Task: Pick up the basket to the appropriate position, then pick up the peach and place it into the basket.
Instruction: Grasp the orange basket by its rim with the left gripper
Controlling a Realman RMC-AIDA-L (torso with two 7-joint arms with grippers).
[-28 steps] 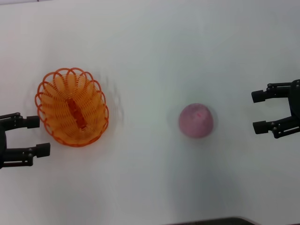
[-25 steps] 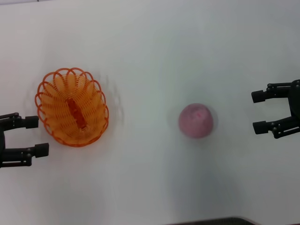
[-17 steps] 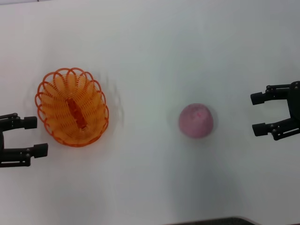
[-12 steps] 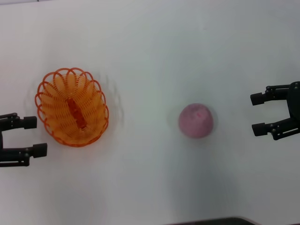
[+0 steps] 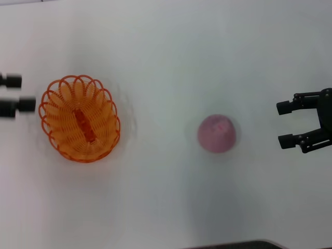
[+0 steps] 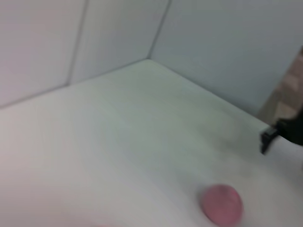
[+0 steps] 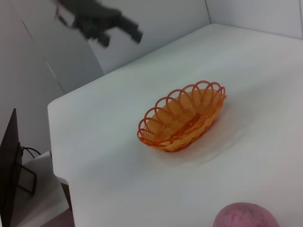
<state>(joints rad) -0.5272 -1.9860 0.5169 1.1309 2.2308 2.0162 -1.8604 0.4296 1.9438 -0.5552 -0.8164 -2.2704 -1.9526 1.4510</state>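
The orange wire basket (image 5: 79, 119) stands empty on the white table at the left; it also shows in the right wrist view (image 7: 182, 116). The pink peach (image 5: 217, 133) lies on the table right of centre, well apart from the basket; it also shows in the left wrist view (image 6: 221, 204) and the right wrist view (image 7: 246, 215). My left gripper (image 5: 21, 92) is open and empty, just left of the basket's far-left rim, and shows blurred in the right wrist view (image 7: 109, 28). My right gripper (image 5: 284, 124) is open and empty, right of the peach.
The white table (image 5: 166, 52) ends in a dark front edge (image 5: 233, 244). The right wrist view shows the table's left edge and a black stand (image 7: 14, 161) below it. Pale walls stand behind the table (image 6: 213, 42).
My left gripper has moved away from me along the basket's left side, from its near-left to its far-left rim. The right gripper, the basket and the peach have stayed put.
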